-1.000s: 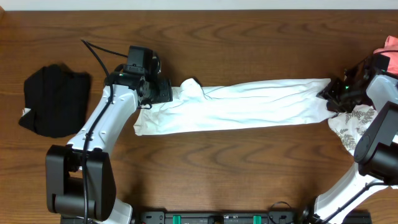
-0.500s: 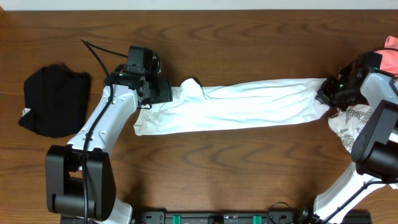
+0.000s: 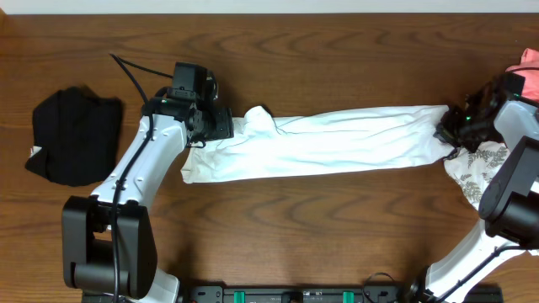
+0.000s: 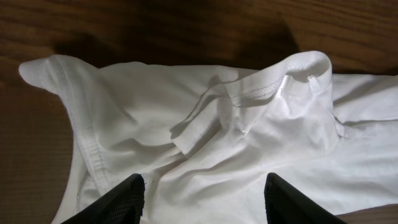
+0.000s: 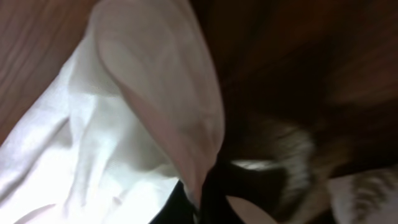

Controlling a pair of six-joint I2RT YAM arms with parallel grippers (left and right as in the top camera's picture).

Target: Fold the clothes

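Observation:
A white T-shirt lies stretched out in a long band across the middle of the table. My left gripper hovers at the shirt's left end. In the left wrist view its black fingers stand apart, open, over the rumpled white T-shirt near the collar. My right gripper is at the shirt's right end. In the right wrist view the right gripper is shut on a fold of the white T-shirt. No print shows.
A black garment lies bunched at the far left. A white leaf-patterned cloth sits under the right arm, and a pink cloth shows at the right edge. The table is dark wood.
My right gripper has closed on the right end of the white shirt, shifting slightly left and then back right. The left arm and gripper have not moved.

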